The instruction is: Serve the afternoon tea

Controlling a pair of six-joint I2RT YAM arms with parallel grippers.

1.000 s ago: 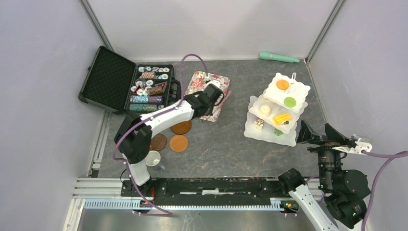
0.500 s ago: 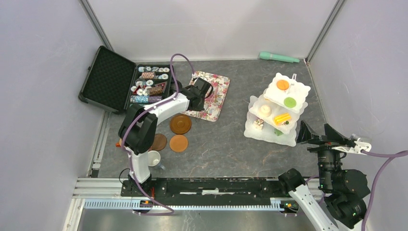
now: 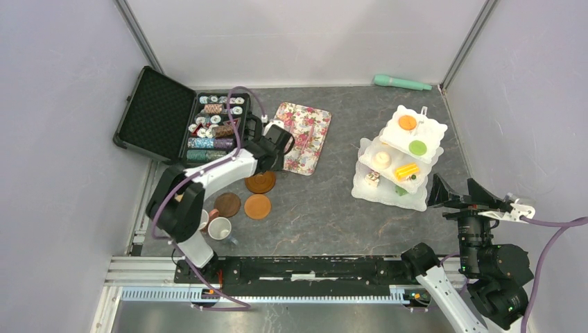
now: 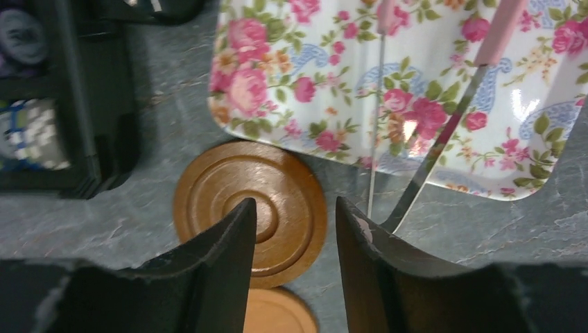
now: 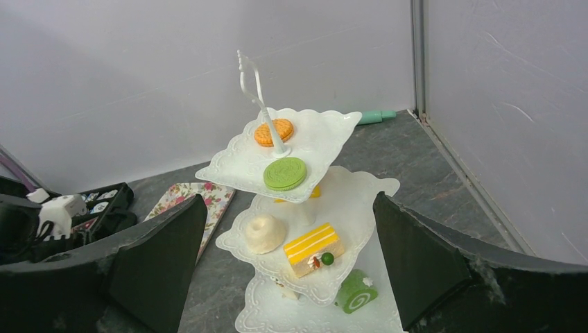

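Note:
Three brown saucers lie left of centre: one (image 3: 261,182) by the floral tray's near corner, two (image 3: 227,205) (image 3: 257,206) nearer me. My left gripper (image 3: 274,148) hovers open over the first saucer (image 4: 249,201), with nothing between its fingers (image 4: 232,236). A white mug (image 3: 220,228) stands near the left arm's base; something pinkish beside it is mostly hidden by the arm. The white three-tier stand (image 3: 388,191) at right carries toy pastries: an orange cookie (image 5: 272,132), a green cookie (image 5: 284,173), a white bun (image 5: 265,232), a yellow cake (image 5: 312,248) and a green roll (image 5: 355,291). My right gripper (image 3: 461,193) faces the stand (image 5: 333,128), wide open and empty.
The floral tray (image 3: 305,121) holds pink-handled cutlery (image 4: 485,41). An open black case of poker chips (image 3: 156,111) sits at back left, close to the left gripper. A teal object (image 3: 402,83) lies by the back wall. Walls close in on both sides.
My left gripper has swung left off the floral tray to the saucer by its corner and gone from shut to open. The left elbow has moved left. The right arm has not moved.

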